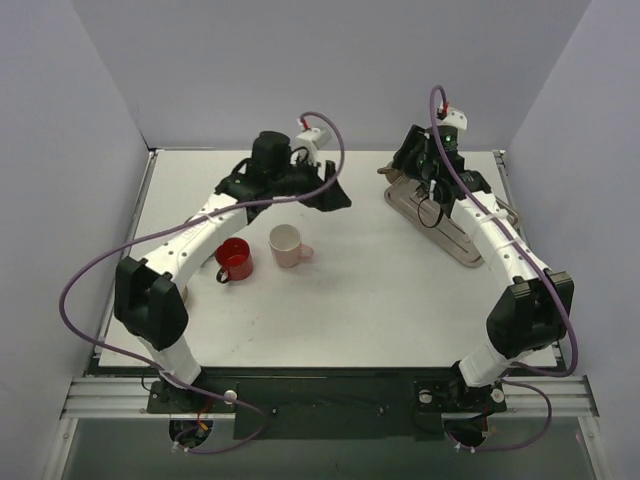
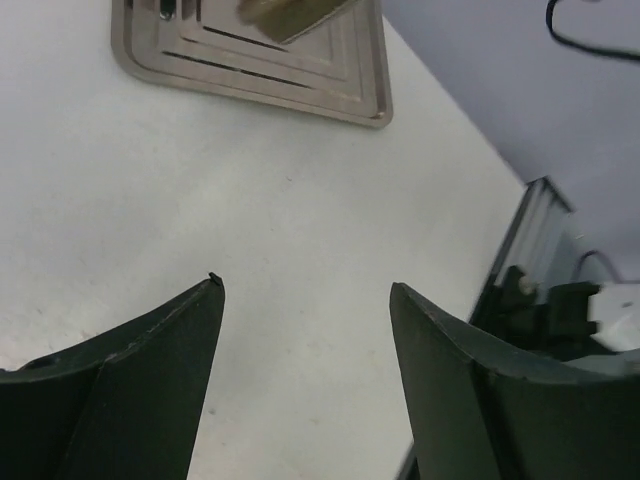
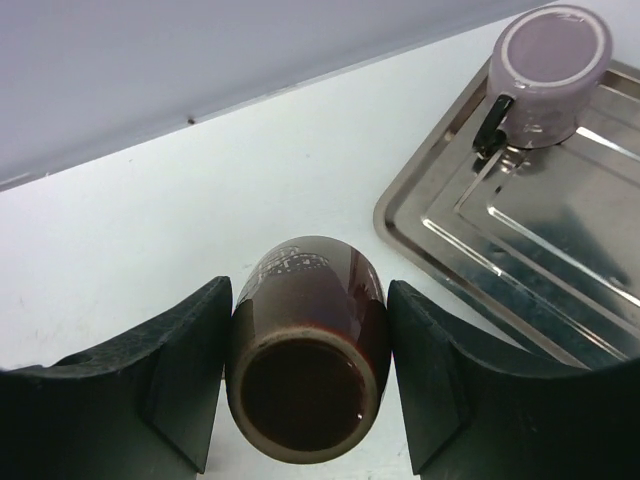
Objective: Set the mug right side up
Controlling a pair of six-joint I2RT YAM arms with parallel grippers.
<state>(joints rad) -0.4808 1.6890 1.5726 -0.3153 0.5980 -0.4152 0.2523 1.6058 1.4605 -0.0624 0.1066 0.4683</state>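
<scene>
**Ana:** What does the camera up high show?

**Ben:** It shows a white worktop (image 1: 360, 300). A shiny red mug (image 1: 234, 260) and a pale pink mug (image 1: 287, 245) stand side by side near the left arm, open ends up. A flat silver metal tray (image 1: 455, 240) lies on the right. The right jaws are at its far end. From up there, nobody can tell how wide either pair of jaws is.

**Ana:** And the left wrist camera?

**Ben:** The left jaws are wide apart with nothing between them, only bare worktop. A corner of the tray lies ahead.

**Ana:** And the right wrist camera?

**Ben:** The right jaws squeeze a glossy dark brown mug (image 3: 305, 370), with one finger on each side. Its round dark end faces the camera, and it is beside the tray's corner. It is held clear of the worktop. A light purple mug (image 3: 548, 75) sits bottom-up on the tray.
</scene>
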